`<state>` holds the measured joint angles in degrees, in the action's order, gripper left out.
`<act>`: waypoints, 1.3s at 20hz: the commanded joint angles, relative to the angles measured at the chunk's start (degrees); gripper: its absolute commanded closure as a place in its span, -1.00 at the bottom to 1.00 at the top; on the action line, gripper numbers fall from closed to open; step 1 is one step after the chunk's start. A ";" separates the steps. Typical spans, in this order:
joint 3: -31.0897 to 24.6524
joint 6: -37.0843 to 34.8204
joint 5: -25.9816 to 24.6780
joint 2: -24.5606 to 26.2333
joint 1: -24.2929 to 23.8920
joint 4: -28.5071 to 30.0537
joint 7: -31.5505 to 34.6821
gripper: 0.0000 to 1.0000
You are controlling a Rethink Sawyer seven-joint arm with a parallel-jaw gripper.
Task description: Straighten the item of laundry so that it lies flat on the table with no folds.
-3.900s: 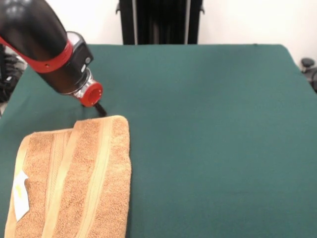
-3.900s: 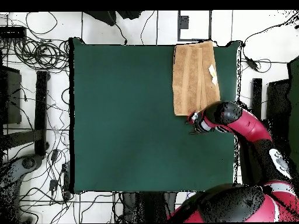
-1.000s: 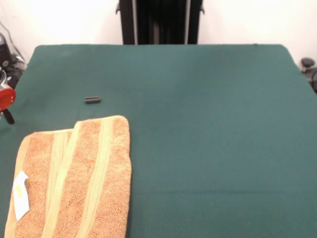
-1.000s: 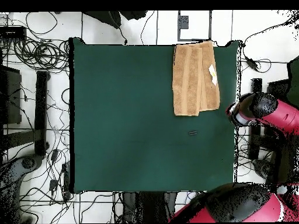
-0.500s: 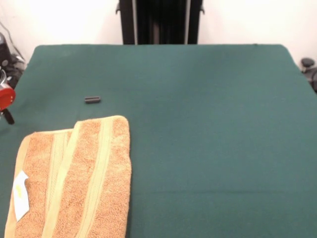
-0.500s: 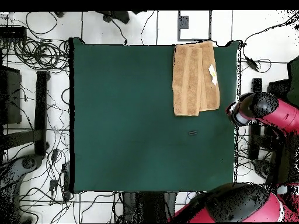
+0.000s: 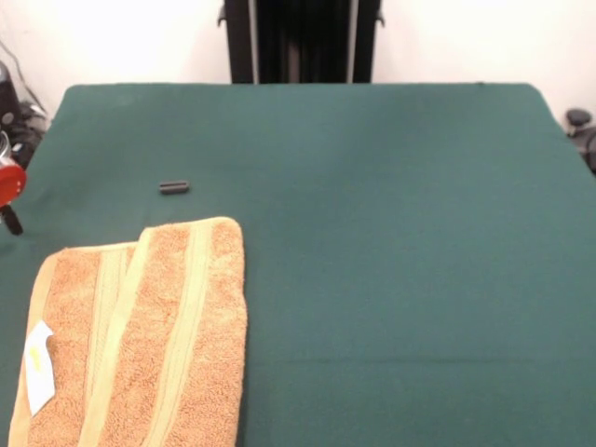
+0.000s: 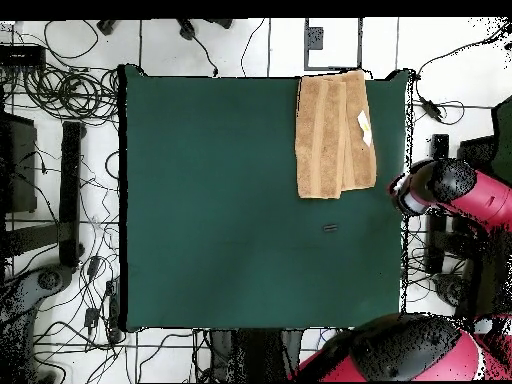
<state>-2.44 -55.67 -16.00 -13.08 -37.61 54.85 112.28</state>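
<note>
My claw (image 7: 11, 220) sits at the far 9 o'clock edge of the front view, just off the side of the worktop (image 7: 391, 242); only its red collar and one dark tip show, so I cannot tell whether it is open or closed, and I see nothing in its hold. In the overhead view the arm (image 8: 450, 190) hangs off the worktop at about 3 o'clock. A few seconds ago I had it low, right behind the towel's back edge; it has since drawn clear and has barely moved over the last second. A small dark piece (image 7: 173, 187) lies on the green cloth near where the claw was, just beyond the towel; it was not visible before, though I cannot say what it is. The towel (image 7: 140, 335) lies at 7 o'clock in the front view, near the worktop's corner, unchanged: doubled over lengthwise, one layer overlapping another, with the white care tag (image 7: 38, 365) at its 9 o'clock side. I judge the fold is still to be opened, so the task has not advanced.
</note>
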 commanded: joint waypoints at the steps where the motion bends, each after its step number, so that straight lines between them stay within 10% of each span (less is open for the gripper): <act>1: -0.36 3.79 2.56 2.80 3.44 6.59 12.55 -1.00; 26: 0.15 -4.08 11.22 3.08 3.13 7.97 18.32 -1.00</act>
<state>-1.51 -54.50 -10.09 -13.11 -37.54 55.28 112.32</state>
